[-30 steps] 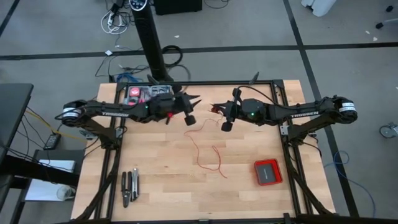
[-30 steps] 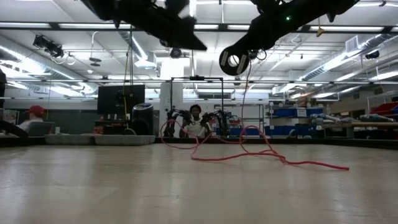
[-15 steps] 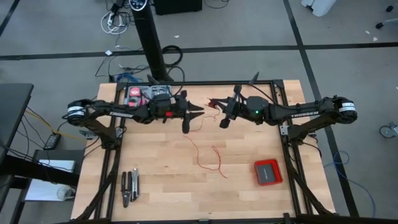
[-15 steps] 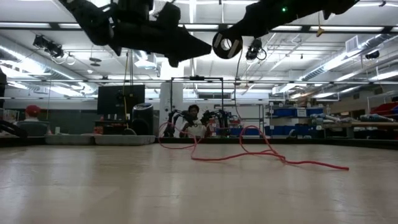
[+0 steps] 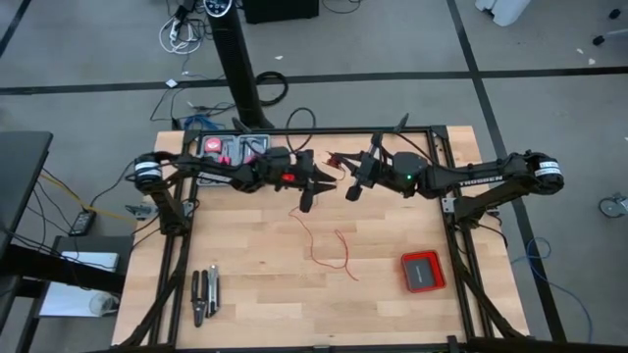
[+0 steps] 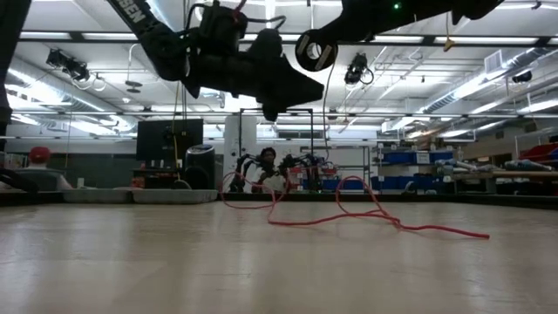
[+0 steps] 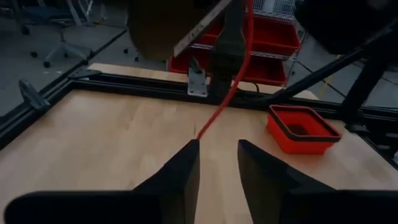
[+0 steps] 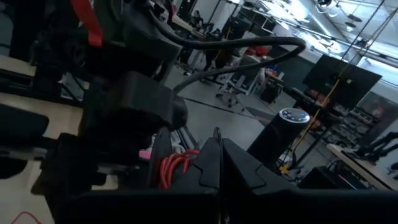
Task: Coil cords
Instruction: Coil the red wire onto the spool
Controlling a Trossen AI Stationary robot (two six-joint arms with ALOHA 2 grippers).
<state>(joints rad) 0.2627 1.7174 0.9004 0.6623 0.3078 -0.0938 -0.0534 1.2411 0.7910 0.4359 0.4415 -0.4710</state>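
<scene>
Wire point(image 5: 329, 245) lay in loose red squiggles on the desk point(image 5: 245, 284), roughly mid-desk, and rose from there in a thin strand toward the two claws held above the far half. In the low view the wire point(image 6: 349, 214) showed as low loops flat on the wood with one limb climbing up to the arms overhead.

From the left wrist view, the left claw point(image 7: 217, 168) stood with its fingers point(image 7: 180, 171) parted by a narrow gap and nothing between them; the red strand point(image 7: 233, 81) hung just beyond the tips, running near upright with a slight lean, so its long axis crossed the gap rather than lying along it. I judged that the coming move turned on this: the strand was straight ahead of the left claw and close, and a short advance would bring it between the fingers.

The left claw point(image 5: 312, 186) and right claw point(image 5: 353, 181) faced each other near the middle of the desk's far side, close but apart. The right claw looked closed; in its wrist view a bunch of red wire point(image 8: 177, 168) sat just by the fingers point(image 8: 214, 162), but whether it was gripped I could not tell.

Room to move was good toward the near side, where bare wood lay around the loops. A red box point(image 5: 423, 270) sat well off to the right, pliers point(image 5: 204, 294) near the left front corner, and a tray point(image 5: 228, 149) of small parts at the far left edge under the left arm.
</scene>
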